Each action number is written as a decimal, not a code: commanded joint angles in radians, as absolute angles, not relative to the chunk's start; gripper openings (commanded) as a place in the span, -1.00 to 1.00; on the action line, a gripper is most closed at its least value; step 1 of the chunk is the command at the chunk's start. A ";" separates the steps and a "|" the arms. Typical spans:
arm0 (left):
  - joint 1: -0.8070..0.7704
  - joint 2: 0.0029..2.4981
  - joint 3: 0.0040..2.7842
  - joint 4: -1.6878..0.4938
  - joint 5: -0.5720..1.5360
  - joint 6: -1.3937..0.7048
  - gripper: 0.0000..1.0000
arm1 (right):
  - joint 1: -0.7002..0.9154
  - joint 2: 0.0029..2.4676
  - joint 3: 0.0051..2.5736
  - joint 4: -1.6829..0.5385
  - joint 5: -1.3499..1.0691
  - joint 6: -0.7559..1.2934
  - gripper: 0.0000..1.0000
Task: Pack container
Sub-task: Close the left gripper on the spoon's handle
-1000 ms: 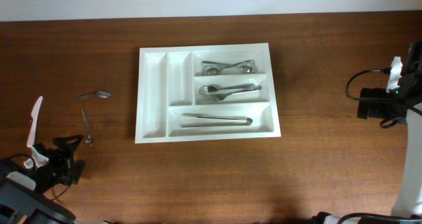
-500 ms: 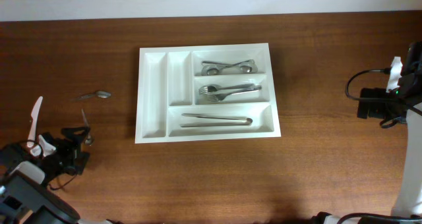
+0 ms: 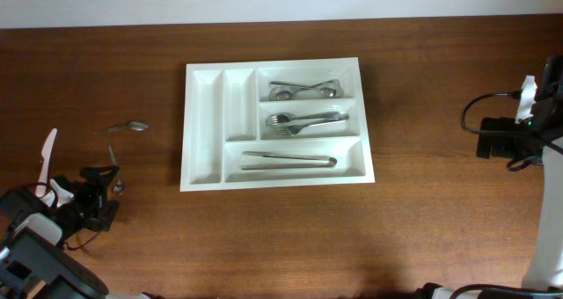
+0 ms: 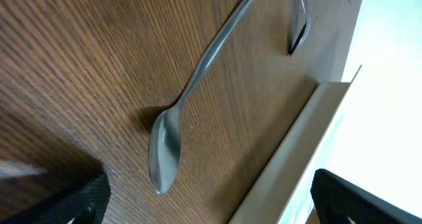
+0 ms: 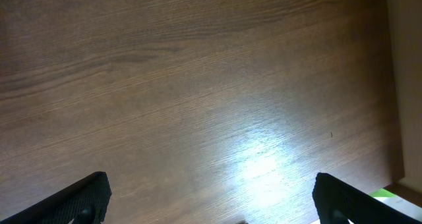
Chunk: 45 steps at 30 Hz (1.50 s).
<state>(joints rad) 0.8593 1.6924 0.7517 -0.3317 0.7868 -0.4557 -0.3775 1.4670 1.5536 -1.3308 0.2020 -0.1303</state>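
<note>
Here the desk point(image 3: 264, 237) is dark brown wood with a long grain, and a pale wall point(image 3: 281, 0) runs along its far edge, beyond the tray point(image 3: 204, 127). The white tray lies flat at the middle of the desk. Its top right compartment holds spoons point(image 3: 303, 90), the one below holds forks point(image 3: 306, 120), and the long bottom one holds slim metal pieces point(image 3: 288, 160) whose kind I cannot tell.

Well left of the tray a lone spoon point(image 3: 114, 169) lies on the bare wood. A second spoon point(image 3: 130, 126) lies just beyond it, a little nearer the tray. Further left of the tray rests a white strip point(image 3: 46, 163); what it is, I cannot tell.

The left claw point(image 3: 104, 192) is low at the first spoon, released, its fingers point(image 4: 86, 197) spread wide with the bowl lying between them and touching neither. The right claw point(image 5: 211, 191) is far right of the tray, also released and grasping nothing. Under it the grain shows a soft patch of glare point(image 5: 264, 168), and a black cable point(image 3: 475, 105) loops from the arm on that side
</note>
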 commanded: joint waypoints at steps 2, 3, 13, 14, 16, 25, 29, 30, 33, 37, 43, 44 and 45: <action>0.857 1.691 0.727 -0.332 0.672 -0.479 0.79 | -0.382 1.448 1.554 -1.330 0.218 -0.122 0.98; 0.857 1.691 0.723 -0.331 0.665 -0.482 0.79 | -0.382 1.448 1.554 -1.330 0.218 -0.122 0.98; 0.857 1.691 0.720 -0.310 0.665 -0.481 0.69 | -0.382 1.448 1.554 -1.330 0.218 -0.122 0.98; 0.857 1.691 0.720 -0.308 0.665 -0.480 0.69 | -0.382 1.448 1.554 -1.330 0.218 -0.122 0.98; 0.857 1.691 0.720 -0.305 0.665 -0.480 0.68 | -0.382 1.448 1.554 -1.330 0.218 -0.122 0.98; 0.812 1.691 0.720 -0.295 0.668 -0.478 0.67 | -0.382 1.448 1.554 -1.330 0.218 -0.122 0.97; 0.793 1.692 0.720 -0.281 0.665 -0.479 0.64 | -0.382 1.448 1.554 -1.330 0.218 -0.122 0.98; 0.793 1.692 0.720 -0.280 0.665 -0.479 0.64 | -0.382 1.448 1.554 -1.330 0.218 -0.122 0.98; 0.793 1.692 0.720 -0.276 0.660 -0.479 0.57 | -0.382 1.448 1.554 -1.330 0.218 -0.122 0.98; 0.793 1.692 0.720 -0.277 0.660 -0.479 0.41 | -0.382 1.448 1.554 -1.330 0.218 -0.122 0.98; 0.793 1.692 0.720 -0.277 0.657 -0.479 0.12 | -0.382 1.448 1.554 -1.330 0.218 -0.122 0.98; 0.793 1.692 0.720 -0.277 0.656 -0.479 0.03 | -0.382 1.448 1.554 -1.330 0.218 -0.122 0.98; 0.793 1.692 0.720 -0.277 0.654 -0.479 0.00 | -0.382 1.448 1.554 -1.330 0.218 -0.122 0.98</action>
<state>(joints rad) 0.7979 1.6920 0.7345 -0.2775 0.6708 -0.4824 -0.3775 1.4670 1.5536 -1.3308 0.2020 -0.1303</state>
